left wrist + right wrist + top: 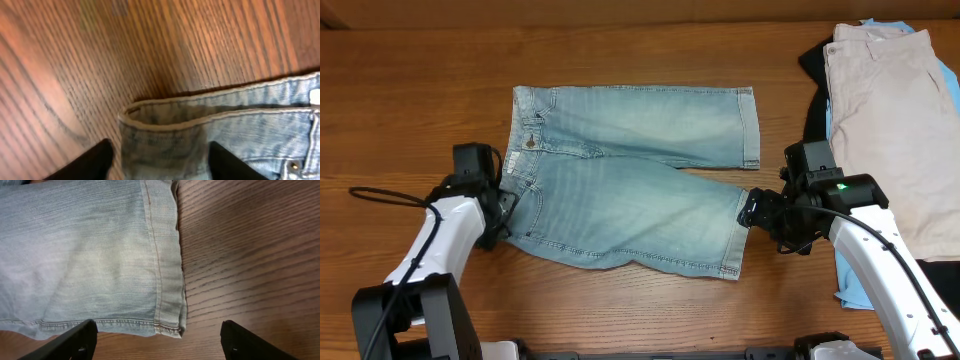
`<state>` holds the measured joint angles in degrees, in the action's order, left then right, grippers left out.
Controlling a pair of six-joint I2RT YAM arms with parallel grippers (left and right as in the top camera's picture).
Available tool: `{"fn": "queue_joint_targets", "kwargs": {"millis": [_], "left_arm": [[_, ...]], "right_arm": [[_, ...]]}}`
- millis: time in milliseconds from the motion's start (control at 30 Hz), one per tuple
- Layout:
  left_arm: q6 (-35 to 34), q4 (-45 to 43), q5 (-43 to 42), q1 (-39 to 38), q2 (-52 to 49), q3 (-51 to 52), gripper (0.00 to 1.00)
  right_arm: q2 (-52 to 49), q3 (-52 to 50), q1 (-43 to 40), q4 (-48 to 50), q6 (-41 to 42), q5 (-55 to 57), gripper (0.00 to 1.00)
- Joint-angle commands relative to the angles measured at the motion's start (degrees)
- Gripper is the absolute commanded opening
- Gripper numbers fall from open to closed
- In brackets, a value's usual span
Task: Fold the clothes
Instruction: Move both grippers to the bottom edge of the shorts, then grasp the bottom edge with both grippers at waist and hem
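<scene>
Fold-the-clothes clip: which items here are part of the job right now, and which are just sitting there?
In hand:
denim shorts, spread flat mid-table
left gripper, jaws open at the waistband corner
right gripper, jaws open at a leg hem

Lying by, piled at the right edge:
beige garment on top
sky-blue garment beneath
black garment, partly covered

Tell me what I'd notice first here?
The faded denim shorts lie spread flat in the middle. The left end effector sits open at the waistband, the right end effector open at a leg hem. A beige garment tops a pile at the far right.
</scene>
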<state>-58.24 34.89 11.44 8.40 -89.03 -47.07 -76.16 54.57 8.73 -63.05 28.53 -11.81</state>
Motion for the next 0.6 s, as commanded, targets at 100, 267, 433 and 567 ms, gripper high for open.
{"fn": "queue_joint_targets", "kwargs": {"millis": [100, 267, 433, 567], "left_arm": [[-0.5, -3.4, 1.2, 0.3, 1.3, 3.4, 0.49], [-0.5, -3.7, 1.7, 0.3, 1.0, 4.0, 0.49], [-0.5, -3.5, 2.0, 0.3, 0.5, 4.0, 0.18], [-0.5, -3.2, 2.0, 0.2, 0.2, 4.0, 0.04]], "right_arm": [[-0.3, -2.0, 1.8, 0.9, 3.4, -0.5, 0.82], [-0.4, -3.8, 7.5, 2.6, 7.7, -0.3, 0.82], [-0.4, -4.0, 14.4, 3.3, 15.0, 3.0, 0.83], [-0.4, -5.5, 19.7, 4.7, 22.2, 7.2, 0.8]]}}
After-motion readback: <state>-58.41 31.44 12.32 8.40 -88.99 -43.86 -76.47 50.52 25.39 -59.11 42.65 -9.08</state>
